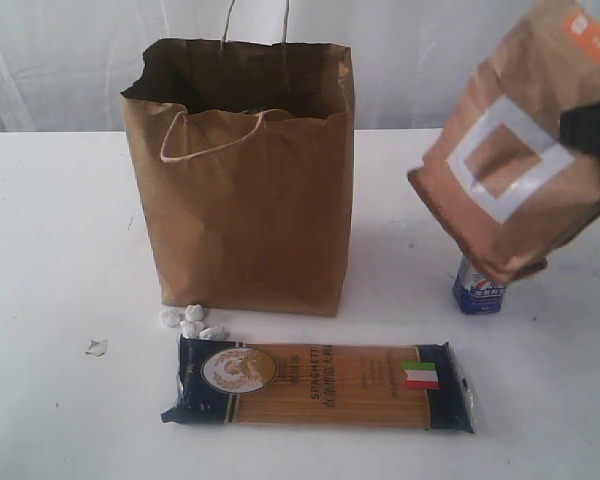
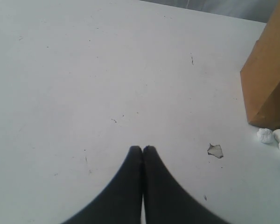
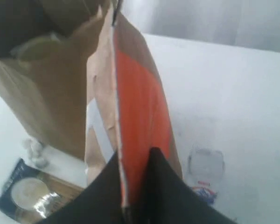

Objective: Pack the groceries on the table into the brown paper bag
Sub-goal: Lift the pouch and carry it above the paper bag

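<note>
Exterior view, white table point(image 1: 50, 250), pale draped backdrop point(image 1: 60, 60)

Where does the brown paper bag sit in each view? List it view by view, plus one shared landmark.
Exterior: the brown paper bag stands upright centre-left, behind the spaghetti packet.
Left wrist: only its lower corner, beyond the shut left gripper.
Right wrist: its open top and side, behind the held pouch.
Shared landmark: white pebbles at its base corner.

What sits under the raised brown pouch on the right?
A small blue-white carton stands on the table below the brown pouch; its upper part is hidden by the pouch.
</note>
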Controlling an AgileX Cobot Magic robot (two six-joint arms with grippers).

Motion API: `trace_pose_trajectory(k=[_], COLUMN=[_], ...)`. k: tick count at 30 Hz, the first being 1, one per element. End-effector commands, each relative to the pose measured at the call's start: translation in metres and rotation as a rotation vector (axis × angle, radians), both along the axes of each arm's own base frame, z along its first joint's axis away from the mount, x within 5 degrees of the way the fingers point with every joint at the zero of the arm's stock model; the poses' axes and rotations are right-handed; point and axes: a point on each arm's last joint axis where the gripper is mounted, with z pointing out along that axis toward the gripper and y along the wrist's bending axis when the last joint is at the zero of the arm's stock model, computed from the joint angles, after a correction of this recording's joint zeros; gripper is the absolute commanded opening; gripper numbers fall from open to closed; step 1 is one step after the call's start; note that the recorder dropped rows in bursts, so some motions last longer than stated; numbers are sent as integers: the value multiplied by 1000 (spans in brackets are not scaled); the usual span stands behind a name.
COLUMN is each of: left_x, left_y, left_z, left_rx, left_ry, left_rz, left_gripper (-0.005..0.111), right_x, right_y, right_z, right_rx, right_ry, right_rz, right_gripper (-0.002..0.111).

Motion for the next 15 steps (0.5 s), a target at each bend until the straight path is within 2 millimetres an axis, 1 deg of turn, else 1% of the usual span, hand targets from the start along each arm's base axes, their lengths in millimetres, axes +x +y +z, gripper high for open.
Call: trace_pose_trajectory(k=[1, 6, 8, 10, 12, 15], left_x=[0, 0, 0, 0, -1, -1], left_y=[0, -3, -5, -5, -5, -5], left_z=[-1, -1, -1, -1, -1, -1], left_rx=[-6, -6, -6, -6, -6, -6], left_ry=[-2, -2, -2, -2, -2, -2], left_rz=[2, -45, -65, -74, -76, -76], left_gripper=[0, 0, 0, 0, 0, 0], right_x=[-5, -6, -2, 5, 16, 35], right_y=[7, 14, 17, 20, 24, 32], right_z=[40, 75, 92, 107, 117, 121], right_rx=[165, 294, 368, 421, 479, 570], right_ry=[-82, -132, -163, -186, -194, -166], right_rz=[28, 80, 101, 132, 169, 239], right_gripper=[0, 0, 0, 0, 0, 0])
